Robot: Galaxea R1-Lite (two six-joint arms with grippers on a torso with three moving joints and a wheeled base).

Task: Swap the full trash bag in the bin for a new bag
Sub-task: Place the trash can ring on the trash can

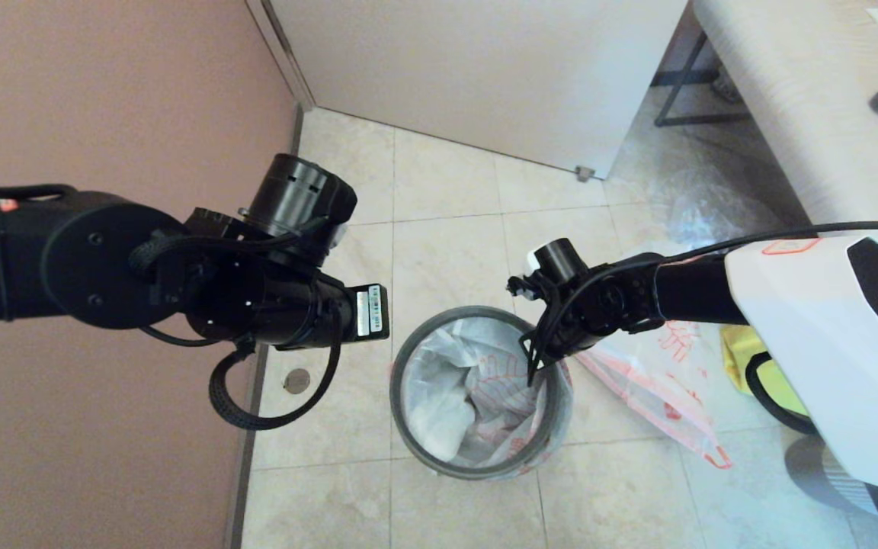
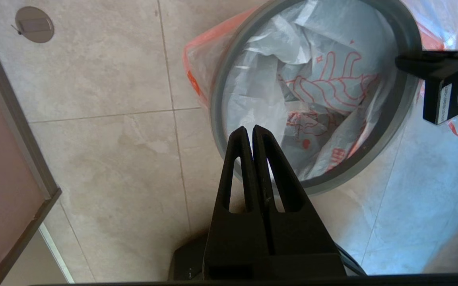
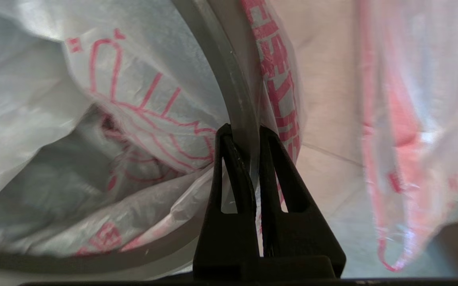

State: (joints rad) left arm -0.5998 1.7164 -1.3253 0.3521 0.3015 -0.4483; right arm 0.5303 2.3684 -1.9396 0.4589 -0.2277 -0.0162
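Note:
The bin (image 1: pixel 407 358) stands on the tiled floor, ringed by its grey hoop (image 2: pixel 218 99). Inside sits the full trash bag (image 1: pixel 469 381), white with red print (image 2: pixel 324 83) and crumpled scraps. My right gripper (image 3: pixel 246 133) is shut on the hoop (image 3: pixel 223 71) at the bin's right side, with a film of bag plastic between the fingers. In the head view that gripper (image 1: pixel 538 364) dips onto the rim. My left gripper (image 2: pixel 250 129) is shut on nothing and hovers above the bin's left edge. The new bag (image 1: pixel 660 381) lies flat on the floor right of the bin.
A pink wall (image 1: pixel 104 91) and its skirting run along the left. A round floor drain (image 1: pixel 296 380) sits left of the bin. A yellow fabric bag (image 1: pixel 748 354) and a clear crinkly bag (image 1: pixel 702 206) lie to the right, below a white bench (image 1: pixel 805 99).

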